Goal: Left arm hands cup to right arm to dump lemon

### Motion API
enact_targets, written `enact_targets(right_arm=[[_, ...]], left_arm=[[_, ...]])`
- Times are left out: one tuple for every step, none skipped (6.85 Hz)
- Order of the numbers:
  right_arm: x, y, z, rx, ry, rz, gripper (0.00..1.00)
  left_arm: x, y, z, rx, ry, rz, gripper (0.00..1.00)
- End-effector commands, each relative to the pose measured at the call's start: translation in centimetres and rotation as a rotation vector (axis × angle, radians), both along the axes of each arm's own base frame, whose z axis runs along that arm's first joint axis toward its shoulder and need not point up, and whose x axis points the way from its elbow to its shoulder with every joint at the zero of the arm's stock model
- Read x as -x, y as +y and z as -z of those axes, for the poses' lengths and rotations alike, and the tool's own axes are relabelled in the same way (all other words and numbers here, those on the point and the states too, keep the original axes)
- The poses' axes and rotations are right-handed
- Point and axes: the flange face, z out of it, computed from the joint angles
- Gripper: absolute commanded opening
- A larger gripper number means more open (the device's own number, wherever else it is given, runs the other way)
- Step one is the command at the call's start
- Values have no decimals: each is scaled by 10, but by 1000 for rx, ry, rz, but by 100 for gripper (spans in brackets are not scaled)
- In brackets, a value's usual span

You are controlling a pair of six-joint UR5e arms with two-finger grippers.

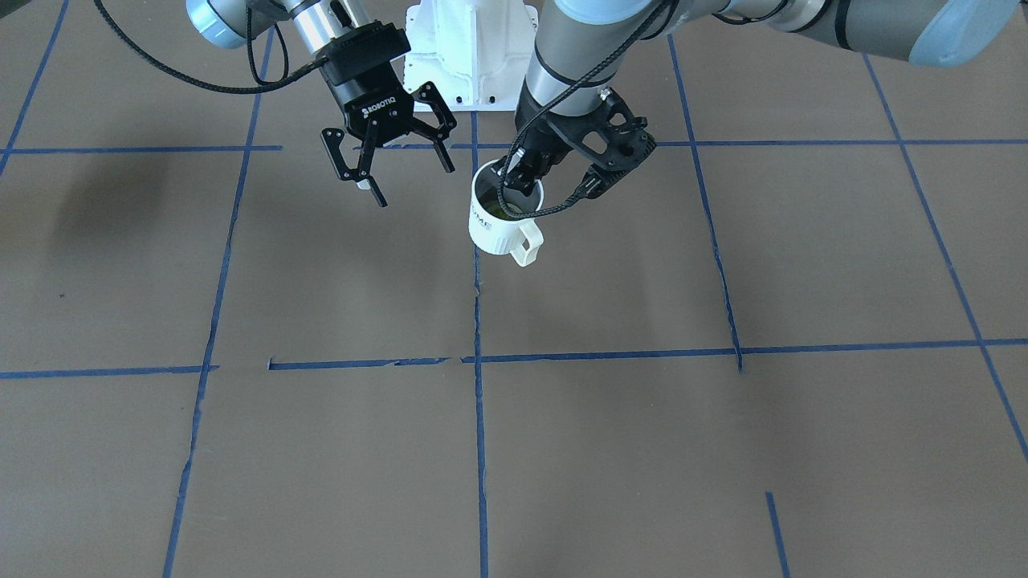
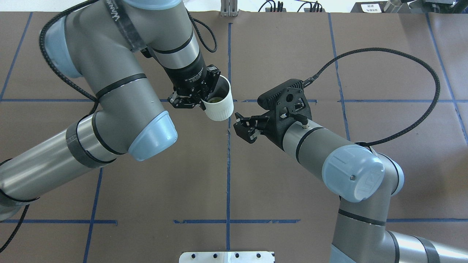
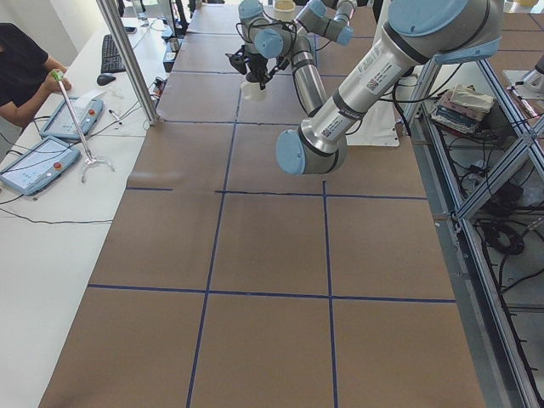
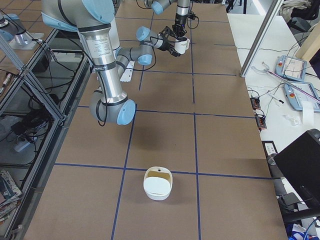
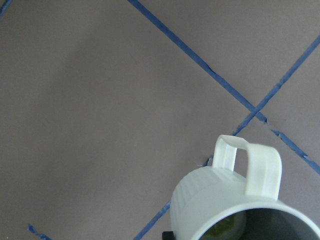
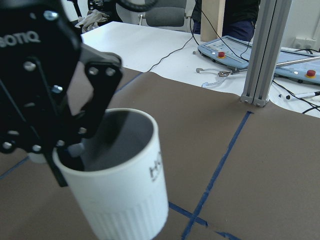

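My left gripper (image 1: 515,183) (image 2: 204,96) is shut on the rim of the white cup (image 1: 499,225) (image 2: 219,103), one finger inside and one outside. It holds the cup above the table, a little tilted. The yellow-green lemon (image 2: 215,98) (image 1: 503,211) lies inside. In the left wrist view the cup (image 5: 227,200) shows its handle (image 5: 248,169). My right gripper (image 1: 411,181) (image 2: 241,127) is open and empty, a short gap from the cup's side. The right wrist view shows the cup (image 6: 125,192) close up, with the left gripper's fingers (image 6: 75,149) on its rim.
A white bowl-like container (image 4: 158,184) sits on the brown table toward its right end. The white robot base (image 1: 472,56) stands behind the grippers. A side table with teach pendants (image 3: 47,161) and an operator (image 3: 21,72) lies beyond the table's far edge.
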Motion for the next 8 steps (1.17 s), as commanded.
enact_targets(right_arm=[[1,16,-3,-49,-56,-18,99],[5,18,-4,-69,-36,-12,99],[7,16,-7,-68,-28,-16,99],[7,16,-7,-72,-23,-16,99],[8,16,-9,-77,-15,-15,99],[8,16,-9,-90,-3,-13,99],[8,16,-9,-90,-1,-13,99],[9,16,-10,-90,0,-13,99]], left_arm=[[-20,-6,27,12,39,15,1],[-20,1,29,49,69,-36,1],[-19,4,31,59,79,-51,1],[-19,5,32,65,79,-49,1],[-18,6,34,68,82,-45,1],[-16,8,35,68,90,-51,1],[-14,10,37,67,97,-56,1],[-14,12,38,67,101,-61,1]])
